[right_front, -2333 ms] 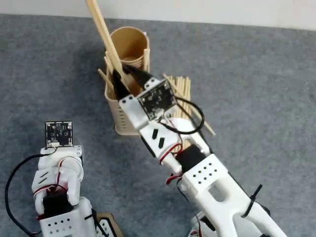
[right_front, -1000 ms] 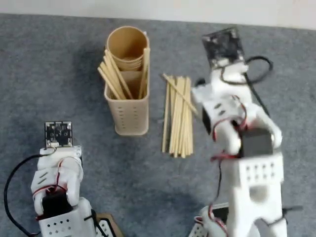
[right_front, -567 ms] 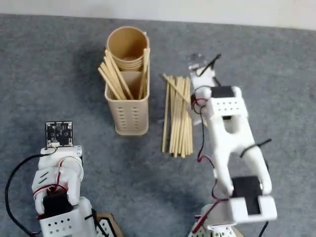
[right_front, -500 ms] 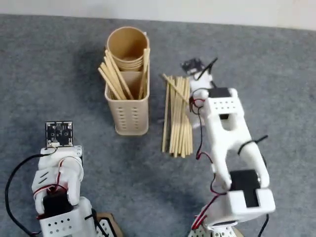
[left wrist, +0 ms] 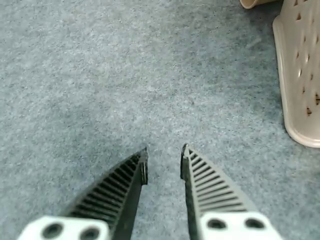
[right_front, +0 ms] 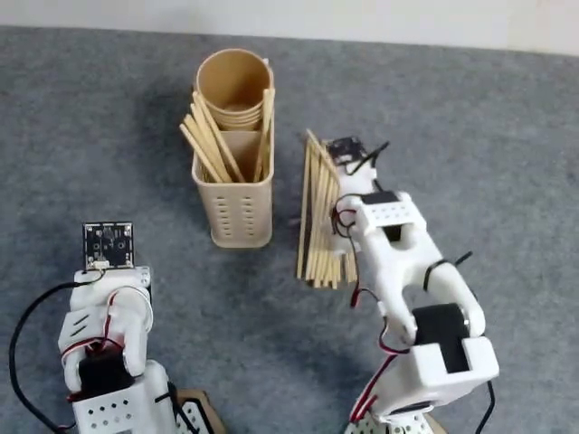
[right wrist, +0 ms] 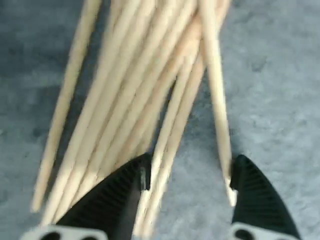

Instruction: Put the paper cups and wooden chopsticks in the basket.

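- Your grey table (right_front: 109,117) carries everything.
- The beige, perforated basket (right_front: 237,215) stands left of centre, toward the far side.
- The loose wooden chopsticks (right_front: 318,221), pale and thin, lie bundled just right of the basket. They run near to far, and one crosses the rest at the far end.
- Nested tan paper cups (right_front: 233,83) sit in the basket's far part, with leaning chopsticks (right_front: 210,143) in its near part.
- Your right gripper (right wrist: 191,172) is spread wide over the bundle, straddling several sticks and clamping none.
- Your left gripper (left wrist: 164,156) is slightly parted and empty, over the table to the near left of the basket.
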Controlling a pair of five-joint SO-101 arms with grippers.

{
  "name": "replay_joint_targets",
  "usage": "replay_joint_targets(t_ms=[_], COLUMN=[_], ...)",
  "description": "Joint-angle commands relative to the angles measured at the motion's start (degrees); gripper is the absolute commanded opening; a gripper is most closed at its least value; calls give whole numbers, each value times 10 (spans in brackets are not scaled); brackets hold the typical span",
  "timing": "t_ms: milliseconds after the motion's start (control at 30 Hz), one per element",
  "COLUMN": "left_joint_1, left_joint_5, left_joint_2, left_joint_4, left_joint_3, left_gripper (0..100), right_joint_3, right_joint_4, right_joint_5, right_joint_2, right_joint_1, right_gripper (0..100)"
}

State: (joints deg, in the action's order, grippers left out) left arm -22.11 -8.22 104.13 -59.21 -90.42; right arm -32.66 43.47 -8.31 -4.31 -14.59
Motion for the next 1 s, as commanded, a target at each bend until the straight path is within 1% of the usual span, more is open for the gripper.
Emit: replay_joint_targets(t_ms=[0, 100, 300, 400, 500, 600, 833, 967], left_joint_1=[9, 9, 9, 9, 9, 9, 10, 10], left_joint_5=[-6, -6, -6, -6, -6, -6, -6, -6], left_joint_2=[3, 3, 3, 3, 3, 3, 3, 3], left_joint_4=[11, 11, 11, 11, 11, 11, 11, 11], left_joint_3=[2, 2, 2, 2, 2, 2, 1, 1], left_gripper=[130, 130, 129, 129, 129, 129, 129, 129], right_joint_3=[-9, -11, -12, -12, -15, -22, -41, -24], right_joint_4=[-9, -9, -7, -7, -7, -7, -7, 23], right_joint_5=[11, 11, 11, 11, 15, 40, 43, 42], right_joint_2=[4, 4, 4, 6, 29, 97, 330, 415], right_joint_1=[22, 24, 24, 24, 27, 45, 53, 51], right_gripper=[132, 30, 29, 3, 5, 5, 5, 5])
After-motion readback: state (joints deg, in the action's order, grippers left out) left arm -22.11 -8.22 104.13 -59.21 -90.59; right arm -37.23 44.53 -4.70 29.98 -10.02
